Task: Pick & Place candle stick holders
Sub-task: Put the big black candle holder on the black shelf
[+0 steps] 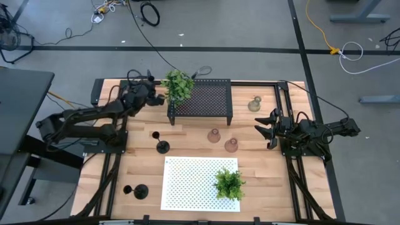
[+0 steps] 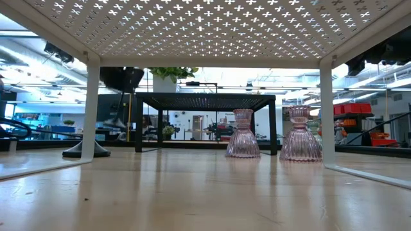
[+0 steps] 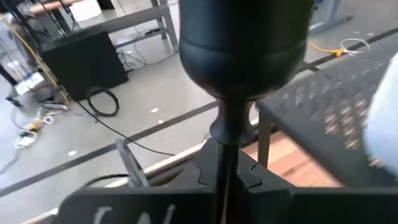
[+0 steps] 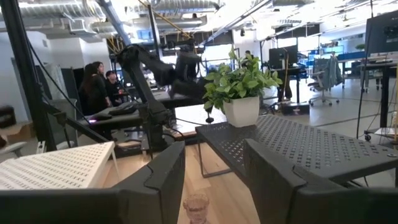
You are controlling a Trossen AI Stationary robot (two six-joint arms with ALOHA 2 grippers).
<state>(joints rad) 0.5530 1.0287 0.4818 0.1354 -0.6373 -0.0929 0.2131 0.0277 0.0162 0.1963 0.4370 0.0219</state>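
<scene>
Clock set on the table (image 1: 106,181) seen from above, 12 at the far edge.

Left gripper (image 3: 225,180) at about 10 o'clock, just off the left end of the black mesh rack (image 1: 209,100). Jaws fully closed on the thin stem of the held black holder (image 3: 242,43), cup end pointing away from the fingers. In the low view that cup sits at about rack-top height. Plant (image 1: 178,86) on the rack's left corner, just beside the gripper.

Second black holder (image 1: 162,147) standing on bare wood at about 9 o'clock of centre, at 7 o'clock from the mesh rack and well apart from the gripper. Third black holder (image 1: 140,190) near the front-left, about 8 o'clock, just left of the white perforated rack (image 1: 187,181).

White rack at 6 o'clock, carrying a second plant (image 1: 229,183) on its right side.

Pink holders (image 1: 214,135) upright, side by side but not touching, between the two racks, just right of centre. Both clear of the grippers.

Olive holder (image 1: 254,104) at about 1 o'clock, just right of the mesh rack, upright on the wood.

Right gripper (image 1: 265,131) at 3 o'clock, well above the table's right side, pointing toward centre. Jaws partly spread, nothing between them. One pink holder shows ahead of the gap in its wrist view, not touching.

People (image 4: 96,87) in the room behind, away from the table.
</scene>
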